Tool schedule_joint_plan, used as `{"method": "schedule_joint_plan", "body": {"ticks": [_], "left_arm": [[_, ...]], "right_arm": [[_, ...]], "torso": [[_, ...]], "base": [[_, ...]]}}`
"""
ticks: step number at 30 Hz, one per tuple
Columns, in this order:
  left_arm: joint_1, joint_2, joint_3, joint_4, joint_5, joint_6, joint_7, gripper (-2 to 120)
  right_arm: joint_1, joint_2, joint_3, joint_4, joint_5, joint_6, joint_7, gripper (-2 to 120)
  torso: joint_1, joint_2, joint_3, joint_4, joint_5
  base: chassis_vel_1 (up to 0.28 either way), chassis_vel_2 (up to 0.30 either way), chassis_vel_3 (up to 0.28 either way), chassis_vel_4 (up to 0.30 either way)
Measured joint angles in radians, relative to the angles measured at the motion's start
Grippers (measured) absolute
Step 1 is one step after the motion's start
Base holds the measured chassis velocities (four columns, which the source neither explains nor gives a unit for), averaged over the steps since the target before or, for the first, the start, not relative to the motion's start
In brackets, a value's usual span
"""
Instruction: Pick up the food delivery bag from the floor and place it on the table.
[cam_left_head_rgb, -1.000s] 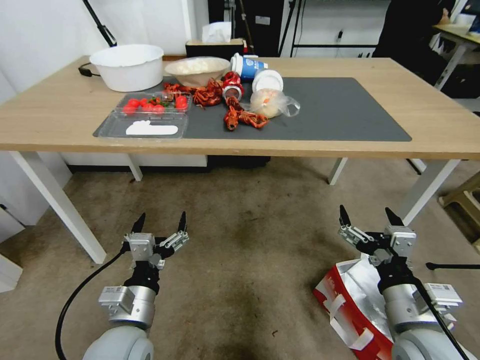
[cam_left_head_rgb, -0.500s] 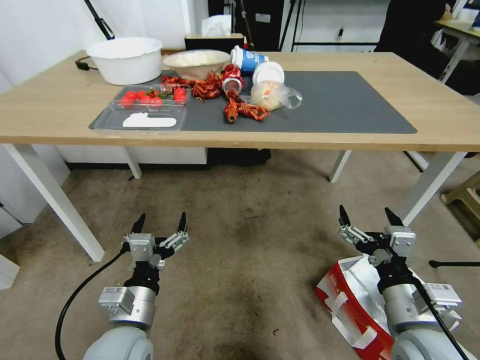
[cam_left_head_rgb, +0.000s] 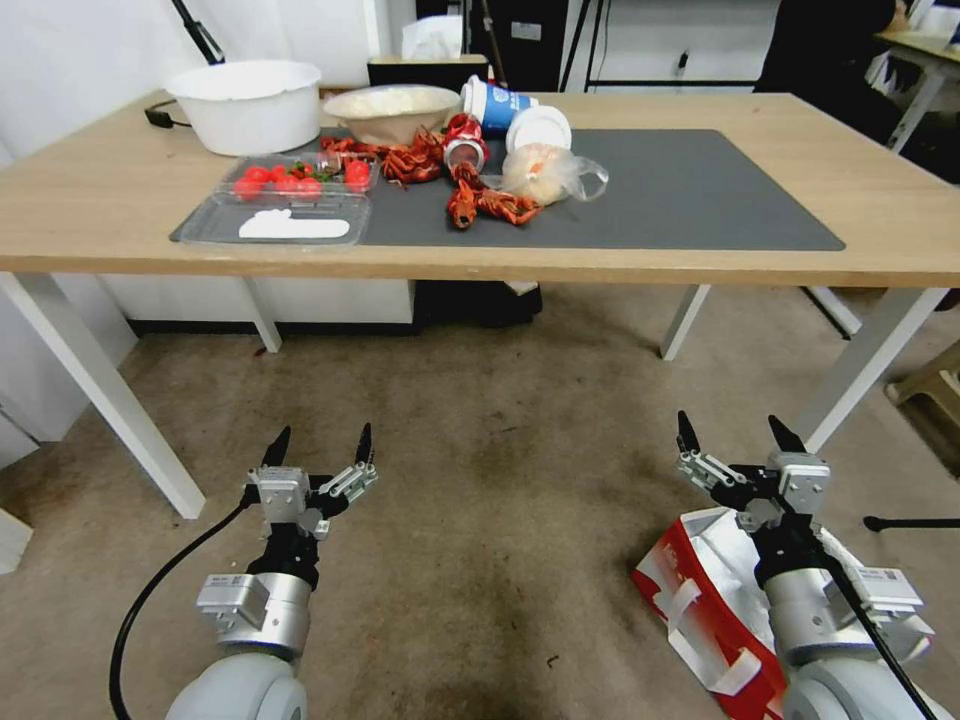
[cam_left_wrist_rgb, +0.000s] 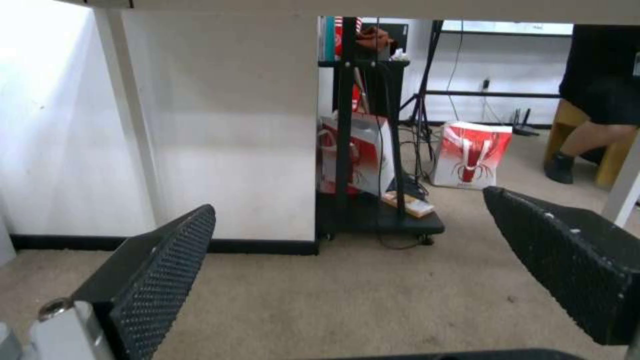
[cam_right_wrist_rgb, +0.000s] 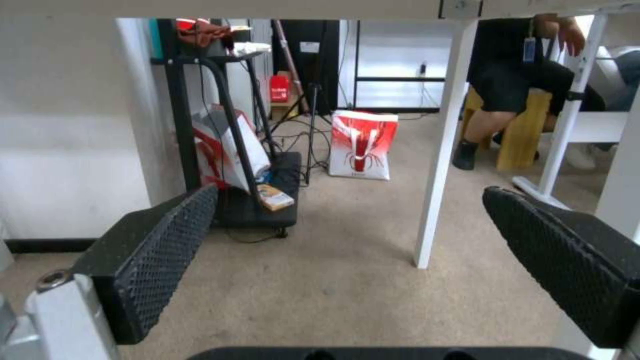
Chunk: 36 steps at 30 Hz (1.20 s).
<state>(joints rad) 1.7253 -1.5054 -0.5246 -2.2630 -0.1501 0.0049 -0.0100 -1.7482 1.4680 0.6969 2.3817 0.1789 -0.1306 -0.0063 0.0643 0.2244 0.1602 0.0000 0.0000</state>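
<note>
Food delivery bag (cam_left_head_rgb: 700, 600) under right gripper (cam_left_head_rgb: 732, 442).

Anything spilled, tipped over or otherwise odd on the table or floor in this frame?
Yes. On the table, red crayfish lie loose on the dark mat rather than in a container, and a blue paper cup is tipped on its side. The food delivery bag lies toppled on the floor beneath the open right gripper.

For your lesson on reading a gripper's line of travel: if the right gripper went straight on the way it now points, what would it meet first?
Probably nothing soon. The right gripper, jaws open, points under the table across bare floor. A white table leg stands slightly to one side of the line; depth is hard to judge, so it might graze it.
</note>
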Motion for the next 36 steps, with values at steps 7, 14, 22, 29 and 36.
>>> {"method": "schedule_joint_plan", "body": {"ticks": [7, 14, 22, 29, 36], "left_arm": [[0.000, 0.001, -0.001, 0.000, 0.000, -0.001, 0.000, 100], [0.001, 0.000, -0.001, 0.000, 0.000, -0.001, -0.001, 100], [0.002, 0.000, -0.001, 0.000, 0.000, -0.003, -0.001, 100], [0.001, -0.001, -0.001, 0.000, -0.001, -0.003, -0.001, 100], [0.000, -0.003, 0.000, 0.002, 0.000, -0.003, -0.001, 100]], "right_arm": [[-0.001, 0.000, 0.000, 0.001, 0.000, 0.000, -0.001, 100], [-0.002, 0.000, 0.001, 0.003, 0.000, 0.001, -0.001, 100], [-0.003, -0.001, 0.001, 0.003, -0.001, 0.001, -0.001, 100], [-0.004, -0.004, 0.001, 0.003, -0.001, 0.001, -0.001, 100], [-0.004, -0.005, 0.001, 0.001, -0.001, 0.001, -0.001, 100]], "torso": [[-0.007, -0.034, -0.026, 0.0000, 0.0000], [-0.013, -0.061, -0.048, 0.0000, 0.0000], [-0.020, -0.091, -0.072, 0.0000, 0.0000], [-0.022, -0.114, -0.092, -0.0001, 0.0000], [-0.024, -0.129, -0.105, 0.0000, 0.0000]], "base": [[0.000, 0.000, 0.000, 0.000], [0.000, 0.000, 0.000, 0.000], [0.000, 0.000, 0.000, 0.000], [0.000, 0.000, 0.000, 0.000], [0.000, 0.000, 0.000, 0.000]]}}
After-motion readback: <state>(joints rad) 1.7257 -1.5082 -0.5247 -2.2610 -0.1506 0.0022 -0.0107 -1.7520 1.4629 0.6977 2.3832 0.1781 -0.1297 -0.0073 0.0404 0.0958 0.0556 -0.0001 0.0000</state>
